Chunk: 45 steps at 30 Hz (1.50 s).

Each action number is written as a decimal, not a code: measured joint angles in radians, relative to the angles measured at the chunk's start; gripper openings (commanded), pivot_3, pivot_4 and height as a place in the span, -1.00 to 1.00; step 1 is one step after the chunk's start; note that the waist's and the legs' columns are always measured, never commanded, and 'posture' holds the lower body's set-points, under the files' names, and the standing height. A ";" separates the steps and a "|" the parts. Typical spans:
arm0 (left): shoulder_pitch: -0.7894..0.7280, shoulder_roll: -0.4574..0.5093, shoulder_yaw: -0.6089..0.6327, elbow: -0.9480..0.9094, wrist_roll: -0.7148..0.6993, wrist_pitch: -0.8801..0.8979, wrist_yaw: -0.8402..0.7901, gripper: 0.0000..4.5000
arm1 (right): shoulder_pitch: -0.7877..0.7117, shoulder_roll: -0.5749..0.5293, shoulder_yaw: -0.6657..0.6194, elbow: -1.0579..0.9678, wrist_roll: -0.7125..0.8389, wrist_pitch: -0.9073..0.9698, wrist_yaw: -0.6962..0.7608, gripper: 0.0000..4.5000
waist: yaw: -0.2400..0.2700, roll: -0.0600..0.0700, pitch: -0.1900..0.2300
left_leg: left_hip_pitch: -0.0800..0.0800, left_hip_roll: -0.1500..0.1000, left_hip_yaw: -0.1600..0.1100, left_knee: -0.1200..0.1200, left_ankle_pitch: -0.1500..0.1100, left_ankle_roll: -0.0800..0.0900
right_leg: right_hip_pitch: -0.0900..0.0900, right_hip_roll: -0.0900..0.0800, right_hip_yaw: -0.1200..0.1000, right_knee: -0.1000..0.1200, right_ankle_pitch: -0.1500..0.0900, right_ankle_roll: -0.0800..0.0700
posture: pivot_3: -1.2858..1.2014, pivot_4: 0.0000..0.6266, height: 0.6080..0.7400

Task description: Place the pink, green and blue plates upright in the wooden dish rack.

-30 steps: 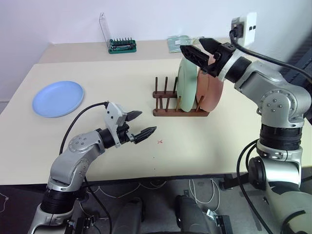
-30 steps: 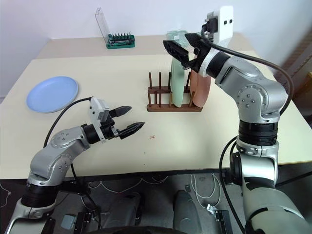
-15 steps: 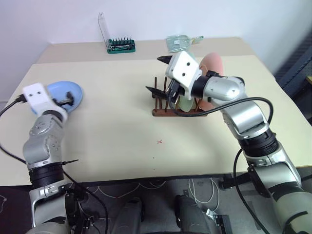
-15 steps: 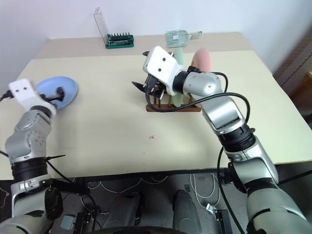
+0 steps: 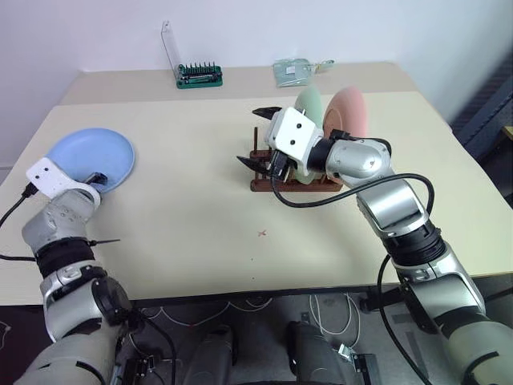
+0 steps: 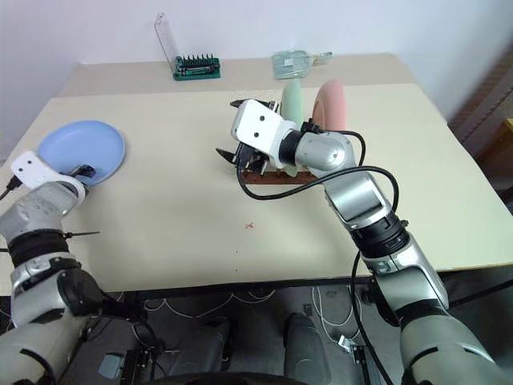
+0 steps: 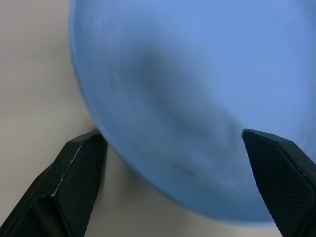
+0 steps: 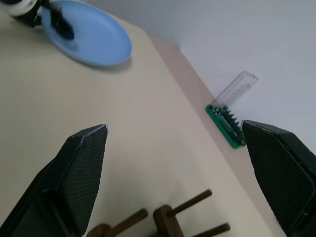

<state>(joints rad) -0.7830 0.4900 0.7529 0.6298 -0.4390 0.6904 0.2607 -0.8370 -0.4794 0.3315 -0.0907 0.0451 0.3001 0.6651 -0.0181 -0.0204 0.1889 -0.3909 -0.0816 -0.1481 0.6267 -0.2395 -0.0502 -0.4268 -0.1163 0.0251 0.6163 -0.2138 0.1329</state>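
The blue plate (image 5: 92, 148) lies at the table's left side, and its near rim sits between the wide-spread fingers of my left gripper (image 7: 170, 132). One black finger (image 8: 61, 25) rests over the plate's rim. The green plate (image 5: 309, 103) and the pink plate (image 5: 351, 112) stand upright side by side in the wooden dish rack (image 5: 268, 184). My right gripper (image 5: 255, 138) hangs open and empty just in front of the rack's left end, over its free pegs (image 8: 187, 202).
A green case of screwdriver bits (image 5: 200, 74) with a clear lid stands at the back of the table. A clear plastic packet (image 5: 295, 70) lies behind the rack. A small red mark (image 5: 262, 233) is on the table between the arms.
My left arm swung far out to the left and brought its gripper to the blue plate's near rim. My right gripper rolled and came down to the rack's left end.
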 measured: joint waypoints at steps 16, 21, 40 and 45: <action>0.017 -0.076 -0.068 -0.141 -0.062 -0.074 -0.069 -0.99 | 0.038 0.004 -0.025 -0.019 -0.071 0.007 0.000 1.00 | 0.007 -0.002 0.000 | -0.001 -0.001 0.000 0.001 0.000 -0.001 | 0.001 -0.001 0.000 -0.001 0.001 0.001 | 0.03 -0.52 1.00; 0.037 -0.141 -0.253 -0.401 -0.030 -0.046 -0.107 -0.99 | 0.035 -0.003 -0.020 0.014 -0.136 -0.083 -0.005 1.00 | 0.003 -0.002 0.000 | -0.002 0.000 0.000 0.001 0.001 -0.001 | 0.000 0.000 0.000 -0.001 0.001 0.001 | 0.03 -0.52 1.00; -0.143 -0.374 -0.435 -0.874 -0.130 0.342 0.036 -0.99 | -0.086 0.018 0.074 0.296 -0.483 -0.478 -0.122 1.00 | -0.016 -0.002 0.001 | -0.001 0.001 0.002 0.000 0.003 -0.005 | 0.000 0.001 0.001 -0.002 0.001 0.001 | 0.03 -0.52 1.00; -0.166 -0.372 -0.425 -0.888 -0.137 0.366 0.035 -1.00 | -0.135 0.035 0.089 0.421 -0.557 -0.515 -0.184 0.60 | -0.021 -0.002 0.001 | -0.001 0.001 0.002 0.000 0.003 -0.005 | 0.000 0.001 0.001 -0.002 0.002 0.001 | 0.03 -0.52 1.00</action>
<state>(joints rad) -0.9492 0.1181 0.3283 -0.2579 -0.5758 1.0563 0.2958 -0.9718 -0.4441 0.4210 0.3300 -0.5118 -0.2150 0.4806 -0.0390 -0.0227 0.1896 -0.3916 -0.0808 -0.1464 0.6267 -0.2367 -0.0553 -0.4265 -0.1151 0.0259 0.6143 -0.2122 0.1336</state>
